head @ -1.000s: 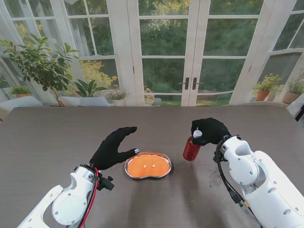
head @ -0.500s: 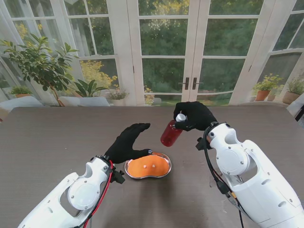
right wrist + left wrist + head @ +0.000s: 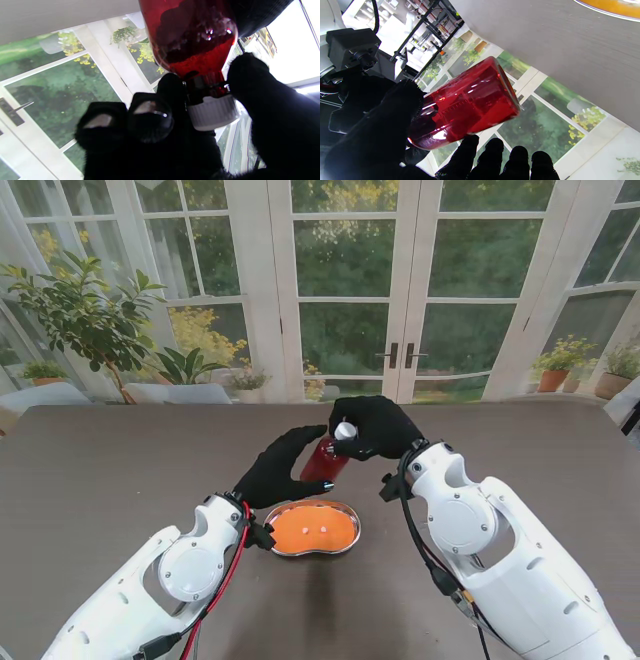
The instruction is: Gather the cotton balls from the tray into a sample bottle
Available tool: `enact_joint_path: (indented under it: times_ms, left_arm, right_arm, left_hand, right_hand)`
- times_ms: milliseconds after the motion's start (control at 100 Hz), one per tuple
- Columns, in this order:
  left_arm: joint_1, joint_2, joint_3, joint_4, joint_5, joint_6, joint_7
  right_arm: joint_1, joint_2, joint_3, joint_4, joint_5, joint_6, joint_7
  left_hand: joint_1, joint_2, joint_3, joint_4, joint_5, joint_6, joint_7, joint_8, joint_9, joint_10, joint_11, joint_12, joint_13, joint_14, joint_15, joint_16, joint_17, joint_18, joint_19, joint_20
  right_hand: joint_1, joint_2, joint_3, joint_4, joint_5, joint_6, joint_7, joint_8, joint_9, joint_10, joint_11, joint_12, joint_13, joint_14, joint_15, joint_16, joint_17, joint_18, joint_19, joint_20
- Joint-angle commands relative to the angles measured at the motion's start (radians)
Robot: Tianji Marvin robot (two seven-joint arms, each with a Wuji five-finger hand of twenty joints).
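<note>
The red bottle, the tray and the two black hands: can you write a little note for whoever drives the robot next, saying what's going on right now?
Right hand: shut on the red bottle at its white cap, holding it tilted in the air, farther from me than the tray.
Left hand: cupped around the bottle's body; still wide open, not yet closed on it.
Tray: on the table, two cotton balls in it.
Done: bottle lifted and brought to the left hand.
Left: cap is on, so open it, then move both balls in.
</note>
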Motion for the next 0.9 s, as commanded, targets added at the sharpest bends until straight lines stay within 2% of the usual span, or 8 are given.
enact_joint_path:
  times_ms: [0,180,500,570,660,690,710,890]
  left_arm:
    - [-0.008,-0.01,0.005,0.005,-0.01,-0.009,-0.022]
    - [-0.02,-0.017,0.021,0.022,-0.021,-0.016,-0.008]
    - [-0.028,-0.035,0.038,0.04,-0.008,-0.004,0.062]
    - [-0.033,-0.046,0.048,0.051,-0.011,-0.002,0.098]
    - [-0.038,-0.054,0.057,0.06,-0.015,-0.007,0.122]
    - [-0.04,-0.057,0.06,0.064,-0.014,-0.01,0.132]
    - [-0.041,-0.058,0.063,0.065,-0.014,-0.012,0.138]
    - [-0.051,-0.074,0.079,0.086,0.01,-0.025,0.206]
  right_arm:
    - [-0.002,-0.01,-0.013,-0.002,0.001,-0.008,0.012]
    - [-0.003,-0.014,-0.029,-0.007,0.02,-0.009,0.008]
    - [-0.011,-0.02,-0.035,-0.022,0.077,0.003,0.012]
    - [-0.013,-0.02,-0.036,-0.023,0.087,0.005,0.013]
    - [-0.014,-0.021,-0.036,-0.025,0.094,0.006,0.013]
    - [-0.015,-0.022,-0.036,-0.025,0.097,0.008,0.012]
    - [-0.015,-0.022,-0.036,-0.025,0.099,0.009,0.011]
    - [-0.017,-0.025,-0.039,-0.025,0.11,0.012,0.007]
  left_hand:
    - [-0.032,-0.038,-0.019,-0.021,-0.004,0.085,-0.005,0.006,0.006,-0.003,0.004,0.002,0.021,0.002,0.017,0.002,0.018,0.002,-0.001,-0.013]
    - [-0.018,-0.058,-0.003,-0.023,0.014,0.102,0.001,0.01,0.041,0.013,0.017,0.016,0.068,0.031,0.048,0.019,0.066,0.039,0.026,-0.002]
    - [0.047,-0.127,0.193,-0.022,0.089,0.163,0.03,0.032,0.152,0.089,0.051,0.077,0.202,0.101,0.167,0.085,0.247,0.149,0.121,0.037]
    - [0.086,-0.136,0.251,-0.016,0.137,0.177,0.05,0.045,0.214,0.114,0.075,0.108,0.265,0.128,0.227,0.114,0.3,0.184,0.224,0.081]
    - [0.119,-0.133,0.288,-0.011,0.193,0.183,0.072,0.064,0.285,0.125,0.103,0.148,0.331,0.149,0.293,0.141,0.249,0.19,0.538,0.128]
    - [0.135,-0.133,0.296,-0.009,0.214,0.183,0.08,0.073,0.311,0.131,0.112,0.162,0.358,0.159,0.314,0.149,0.231,0.195,0.686,0.067]
    - [0.146,-0.131,0.301,-0.008,0.226,0.182,0.087,0.077,0.327,0.131,0.12,0.168,0.373,0.163,0.327,0.154,0.226,0.196,0.748,0.069]
    - [0.234,-0.113,0.347,0.003,0.361,0.169,0.171,0.129,0.49,0.126,0.212,0.241,0.545,0.187,0.459,0.213,0.335,0.233,0.938,0.131]
  right_hand:
    - [0.146,0.068,0.117,0.041,0.031,-0.033,0.183,0.071,0.018,-0.003,0.041,0.013,0.038,-0.069,0.033,0.024,0.04,-0.044,0.023,0.024]
    - [0.147,0.068,0.118,0.041,0.031,-0.033,0.182,0.072,0.017,-0.004,0.041,0.014,0.038,-0.072,0.033,0.024,0.04,-0.044,0.022,0.025]
    - [0.153,0.069,0.117,0.042,0.029,-0.027,0.181,0.075,0.016,0.0,0.042,0.014,0.038,-0.065,0.033,0.025,0.04,-0.039,0.021,0.028]
    - [0.153,0.07,0.115,0.041,0.028,-0.026,0.182,0.076,0.014,0.002,0.042,0.015,0.038,-0.064,0.031,0.024,0.039,-0.038,0.02,0.028]
    - [0.154,0.071,0.115,0.042,0.026,-0.023,0.182,0.079,0.013,0.002,0.042,0.016,0.038,-0.062,0.03,0.024,0.039,-0.037,0.02,0.029]
    - [0.154,0.071,0.115,0.042,0.026,-0.023,0.182,0.079,0.012,0.003,0.042,0.016,0.038,-0.062,0.03,0.024,0.039,-0.037,0.02,0.029]
    - [0.155,0.071,0.114,0.042,0.025,-0.022,0.182,0.08,0.012,0.003,0.043,0.016,0.038,-0.066,0.03,0.024,0.039,-0.037,0.02,0.029]
    - [0.157,0.078,0.11,0.042,0.019,-0.019,0.181,0.083,0.005,0.004,0.045,0.019,0.038,-0.058,0.029,0.023,0.033,-0.035,0.017,0.03]
